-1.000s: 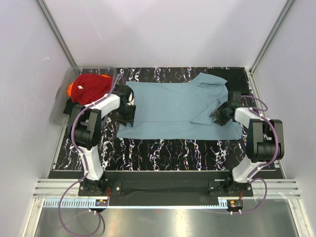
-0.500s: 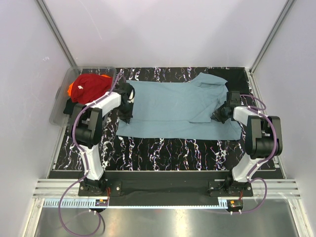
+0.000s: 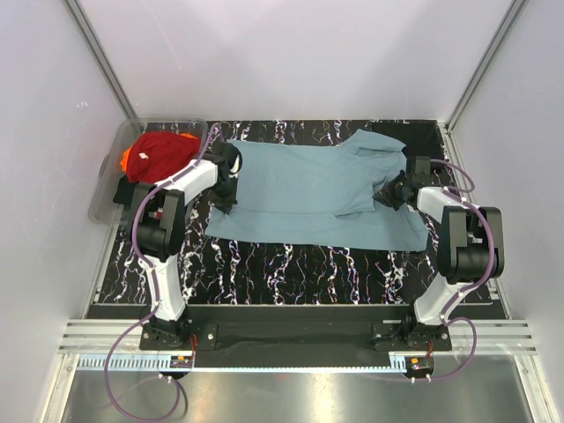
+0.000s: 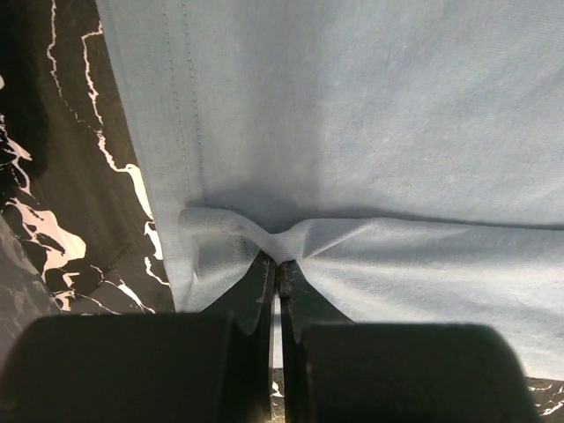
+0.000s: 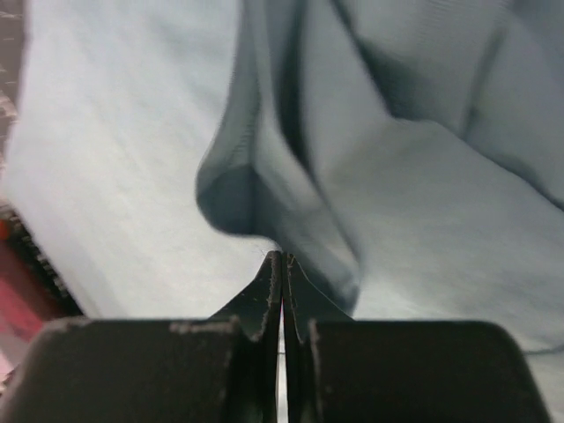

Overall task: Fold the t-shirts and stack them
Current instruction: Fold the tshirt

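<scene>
Teal t-shirt lies spread at mid-frame, pinched at both ends.
Left gripper is clamped on its left hem; right gripper is clamped on a raised fold at the frame's right.

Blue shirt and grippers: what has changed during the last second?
Both grippers shut on the blue shirt: the left gripper pinched its left edge, the right gripper a fold at its right side. Both also drew slightly toward the far side, and the shirt's near edge followed. The red shirt in the tub stayed as it was.
</scene>
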`<state>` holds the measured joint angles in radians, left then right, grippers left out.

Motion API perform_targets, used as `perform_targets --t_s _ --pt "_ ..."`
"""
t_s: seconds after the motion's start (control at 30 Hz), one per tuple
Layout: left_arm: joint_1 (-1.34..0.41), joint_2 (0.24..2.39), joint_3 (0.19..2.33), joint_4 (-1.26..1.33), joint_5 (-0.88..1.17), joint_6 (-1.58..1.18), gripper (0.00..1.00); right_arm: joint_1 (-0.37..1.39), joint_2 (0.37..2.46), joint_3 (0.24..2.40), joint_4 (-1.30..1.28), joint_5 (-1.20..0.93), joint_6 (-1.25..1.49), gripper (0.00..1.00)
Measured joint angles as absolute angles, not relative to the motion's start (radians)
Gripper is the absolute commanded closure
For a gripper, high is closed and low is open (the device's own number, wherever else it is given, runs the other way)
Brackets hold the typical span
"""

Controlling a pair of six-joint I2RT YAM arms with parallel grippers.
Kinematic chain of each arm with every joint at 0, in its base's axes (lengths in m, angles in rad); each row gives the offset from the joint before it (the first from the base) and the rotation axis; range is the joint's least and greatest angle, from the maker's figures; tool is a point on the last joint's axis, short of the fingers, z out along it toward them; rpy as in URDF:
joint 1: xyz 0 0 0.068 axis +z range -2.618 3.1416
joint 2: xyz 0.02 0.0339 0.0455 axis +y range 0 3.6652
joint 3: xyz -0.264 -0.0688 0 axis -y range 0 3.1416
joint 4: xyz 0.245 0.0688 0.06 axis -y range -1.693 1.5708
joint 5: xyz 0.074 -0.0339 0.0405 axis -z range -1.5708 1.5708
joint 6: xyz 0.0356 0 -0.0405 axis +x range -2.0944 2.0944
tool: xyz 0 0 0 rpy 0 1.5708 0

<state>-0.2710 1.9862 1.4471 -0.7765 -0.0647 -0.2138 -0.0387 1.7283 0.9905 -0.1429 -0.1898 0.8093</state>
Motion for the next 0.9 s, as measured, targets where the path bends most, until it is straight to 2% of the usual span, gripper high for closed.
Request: perform_targets --t_s 0.13,0.2,0.43,0.73,0.8,0.83,0.87,0.9 --pt "-0.271 1.998 1.467 -0.783 -0.075 -0.220 1.00 -0.037 1.728 1.009 -0.098 -0.225 0.821 1.00" --pt "-0.271 1.999 1.469 -0.784 -0.081 -0.226 0.96 -0.033 1.728 1.014 -0.081 -0.232 0.828 1.00" --pt "-0.271 2.004 1.477 -0.786 -0.107 -0.252 0.93 -0.022 1.741 1.037 -0.021 -0.276 0.860 1.00" --pt "-0.271 2.021 1.480 -0.788 -0.113 -0.262 0.89 0.058 1.901 1.221 0.007 -0.320 0.813 1.00" --pt "-0.271 2.021 1.480 -0.788 -0.114 -0.262 0.89 0.076 1.929 1.256 0.004 -0.329 0.792 0.95" --pt "-0.271 2.021 1.480 -0.788 -0.115 -0.262 0.89 0.084 1.939 1.269 0.002 -0.333 0.778 0.88" --pt "-0.271 2.021 1.480 -0.788 -0.117 -0.262 0.89 0.088 1.943 1.274 -0.006 -0.333 0.765 0.71" --pt "-0.271 2.021 1.480 -0.788 -0.118 -0.262 0.89 0.089 1.945 1.277 -0.015 -0.331 0.757 0.65"
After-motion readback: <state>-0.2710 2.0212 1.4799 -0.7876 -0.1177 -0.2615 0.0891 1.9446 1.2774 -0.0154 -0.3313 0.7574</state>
